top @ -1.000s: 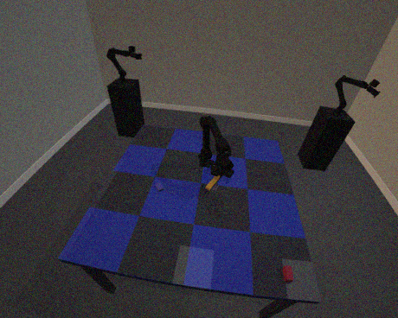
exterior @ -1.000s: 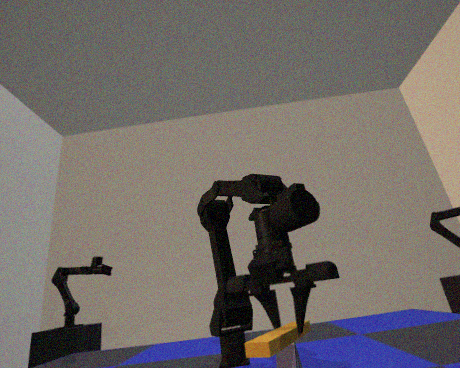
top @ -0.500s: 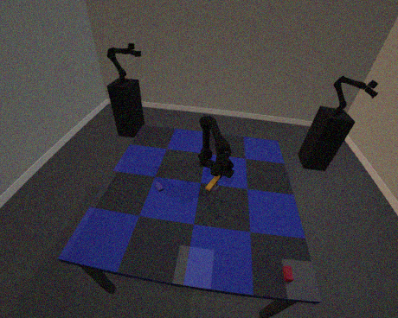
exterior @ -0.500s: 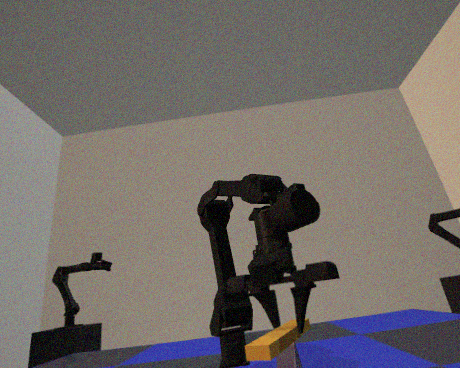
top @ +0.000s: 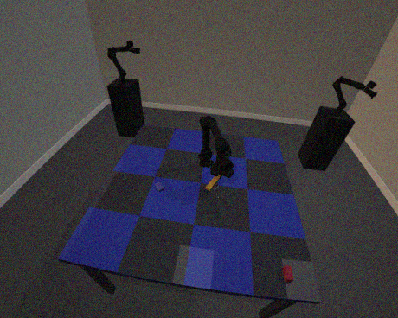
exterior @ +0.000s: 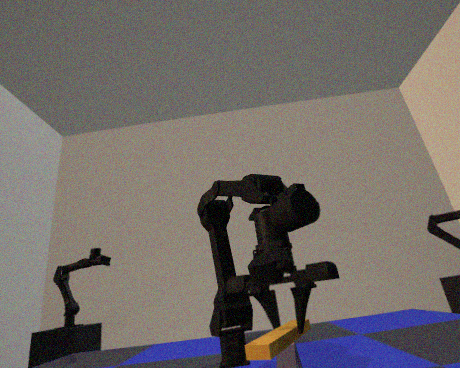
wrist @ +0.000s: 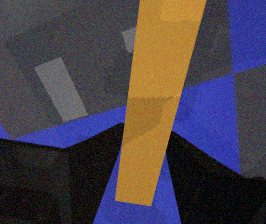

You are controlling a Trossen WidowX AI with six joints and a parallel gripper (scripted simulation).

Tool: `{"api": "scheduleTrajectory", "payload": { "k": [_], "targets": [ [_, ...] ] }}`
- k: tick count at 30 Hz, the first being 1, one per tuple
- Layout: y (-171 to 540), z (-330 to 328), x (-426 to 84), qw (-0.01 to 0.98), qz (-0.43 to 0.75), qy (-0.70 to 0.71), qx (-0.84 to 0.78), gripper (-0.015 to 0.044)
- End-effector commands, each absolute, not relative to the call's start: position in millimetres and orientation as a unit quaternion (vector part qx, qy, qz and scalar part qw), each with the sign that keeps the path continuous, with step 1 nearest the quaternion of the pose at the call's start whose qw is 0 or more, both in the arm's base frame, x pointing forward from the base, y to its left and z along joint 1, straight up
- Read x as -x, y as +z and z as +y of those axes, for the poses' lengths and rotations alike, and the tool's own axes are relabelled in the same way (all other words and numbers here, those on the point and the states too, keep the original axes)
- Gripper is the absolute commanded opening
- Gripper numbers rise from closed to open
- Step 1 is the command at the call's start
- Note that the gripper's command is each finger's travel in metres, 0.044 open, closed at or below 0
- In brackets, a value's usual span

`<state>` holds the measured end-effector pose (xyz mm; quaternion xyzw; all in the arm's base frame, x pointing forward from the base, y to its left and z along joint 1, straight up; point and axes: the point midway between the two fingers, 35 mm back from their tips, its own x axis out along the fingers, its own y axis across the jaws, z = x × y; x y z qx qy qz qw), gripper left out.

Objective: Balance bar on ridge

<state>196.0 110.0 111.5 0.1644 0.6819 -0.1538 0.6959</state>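
The orange bar [top: 212,182] [exterior: 270,346] [wrist: 154,65] lies across the pale ridge [exterior: 286,357] [wrist: 129,39], whose top meets its underside in the exterior view; the bar hides most of it in the wrist view. Whether the bar is exactly level is hard to tell, and its table clearance is not clear. My gripper [exterior: 288,330] [wrist: 145,132] points down with its fingertips on both sides of the bar, near one end. The fingers are slightly open, very close to the bar's sides, not clamped on it. The top view hides the fingertips behind the wrist.
A small purple block [top: 159,186] lies to the left on the checkered table [top: 272,212]. A red block [top: 287,274] lies near the front right corner. Two other arms stand on dark pedestals [top: 127,108] [top: 326,138] behind the table.
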Motion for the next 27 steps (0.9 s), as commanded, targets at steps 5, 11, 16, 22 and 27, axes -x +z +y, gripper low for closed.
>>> {"api": "scheduleTrajectory", "payload": {
  "k": [5, 11, 16, 22, 27],
  "targets": [
    [111.5, 110.1, -195.9, 0.696, 0.682, -0.154, -0.164, 0.0173],
    [111.5, 110.1, -195.9, 0.696, 0.682, -0.154, -0.164, 0.0185],
    [111.5, 110.1, -195.9, 0.696, 0.682, -0.154, -0.164, 0.0185],
    [111.5, 110.1, -195.9, 0.696, 0.682, -0.154, -0.164, 0.029],
    [111.5, 110.1, -195.9, 0.696, 0.682, -0.154, -0.164, 0.0421]
  ]
}}
